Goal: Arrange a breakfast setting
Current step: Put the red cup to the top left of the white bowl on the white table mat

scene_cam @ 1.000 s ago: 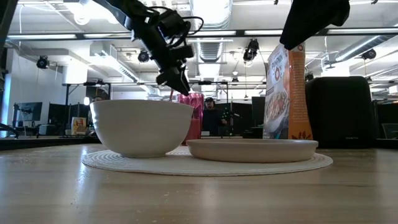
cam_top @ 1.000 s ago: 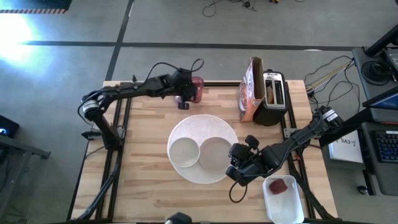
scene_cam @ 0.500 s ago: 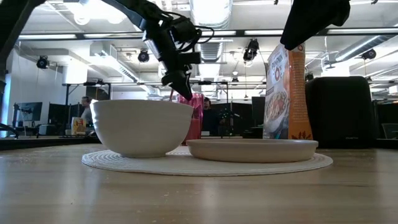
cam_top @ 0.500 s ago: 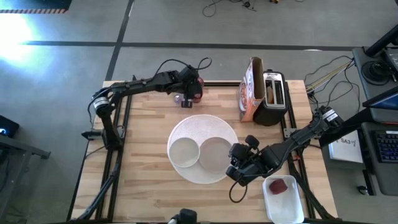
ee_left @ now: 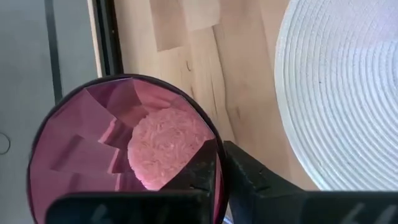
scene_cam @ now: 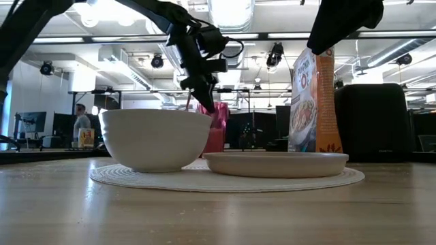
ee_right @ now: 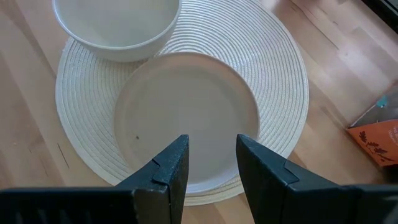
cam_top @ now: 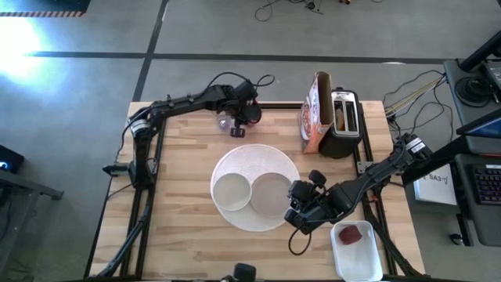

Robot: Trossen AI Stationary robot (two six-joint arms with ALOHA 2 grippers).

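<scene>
Now I see my left gripper (ee_left: 219,180) pinching the faceted, translucent pink-red tumbler (ee_left: 124,149) by its rim. Right gripper (ee_right: 211,158) hangs part-open, holding nothing, over the grey plate (ee_right: 186,118).

The desk (cam_top: 180,188) is pale, slightly shiny wood in glued strips. The placemat (ee_right: 283,93) looks like coiled, ribbed cord. Bowl (ee_right: 115,25) and plate (ee_right: 186,118) are smooth, matt. The tumbler (ee_left: 118,143) is faceted, translucent pink plastic.

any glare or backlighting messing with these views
High view: bright glare patch on the floor at far left. Low view: ceiling lights backlight the scene, leaving the left gripper nearly silhouetted. Left wrist view: the pink faceted tumbler is evenly lit, without glare.
</scene>
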